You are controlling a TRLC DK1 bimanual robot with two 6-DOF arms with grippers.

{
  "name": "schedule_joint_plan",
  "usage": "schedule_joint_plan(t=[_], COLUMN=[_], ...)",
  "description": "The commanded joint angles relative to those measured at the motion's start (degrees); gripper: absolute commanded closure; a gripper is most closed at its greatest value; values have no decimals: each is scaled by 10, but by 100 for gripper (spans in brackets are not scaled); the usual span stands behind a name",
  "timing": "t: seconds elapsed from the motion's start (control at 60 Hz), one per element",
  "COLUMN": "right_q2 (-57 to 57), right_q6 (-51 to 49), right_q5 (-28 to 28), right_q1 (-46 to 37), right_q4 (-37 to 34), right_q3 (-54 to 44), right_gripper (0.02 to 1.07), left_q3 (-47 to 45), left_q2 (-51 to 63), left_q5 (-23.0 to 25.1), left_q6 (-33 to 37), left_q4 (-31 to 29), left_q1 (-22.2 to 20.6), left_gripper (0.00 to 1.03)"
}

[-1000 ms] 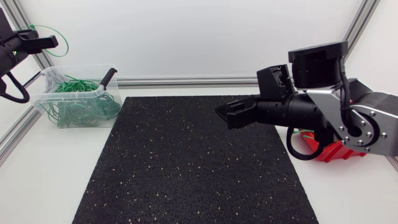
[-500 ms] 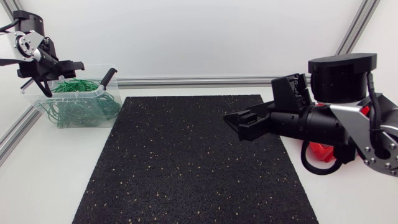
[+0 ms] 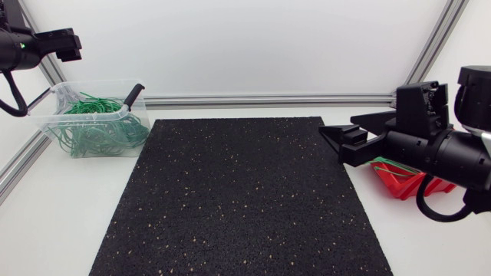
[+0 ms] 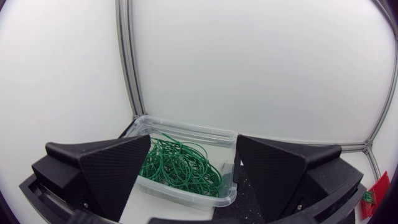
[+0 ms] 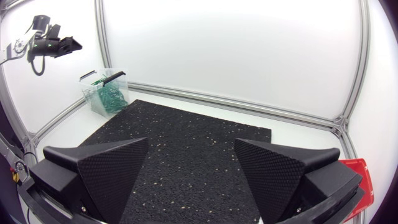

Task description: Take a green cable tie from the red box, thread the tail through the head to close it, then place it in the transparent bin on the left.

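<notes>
The transparent bin [image 3: 55, 119] stands at the table's far left, with several green cable ties [image 3: 96, 126] heaped in it. My left gripper [image 3: 73, 44] hangs above and in front of that bin. In the left wrist view its jaws [image 4: 193, 142] stand open and empty, the bin [image 4: 186, 194] and its ties [image 4: 177, 165] lying ahead below them. The red box [image 3: 403, 182] sits at the right edge, partly hidden behind my right arm. My right gripper [image 3: 337, 142] hovers over the mat's right edge, next to the box, open with nothing in it [image 5: 191, 143].
A black speckled mat [image 3: 238, 192] covers the table's middle. A black handle sits on the bin's right side. An aluminium rail [image 3: 268, 100] runs along the back edge.
My left gripper has opened and the green loop it held a second ago has gone from it. My right arm has drawn back to the right, uncovering the red box.
</notes>
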Motion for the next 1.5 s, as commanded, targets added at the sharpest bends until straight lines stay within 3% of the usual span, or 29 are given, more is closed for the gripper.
schedule_joint_plan(t=[0.0,0.45,0.7,1.483], right_q2=[-32,-189,-260,-479], right_q6=[-19,-51,-43,-8], right_q5=[6,8,26,86], right_q1=[-29,-140,-152,-174], right_q4=[-11,12,27,63], right_q3=[-30,-153,-204,-352], right_gripper=[6,6,6,6], left_q3=[-72,-332,-440,-646], left_q2=[-48,-297,-420,-659], left_q5=[-1,18,18,94], left_q6=[2,10,10,38], left_q4=[9,81,105,137], left_q1=[-15,-68,-84,-48], left_gripper=[4,4,4,4])
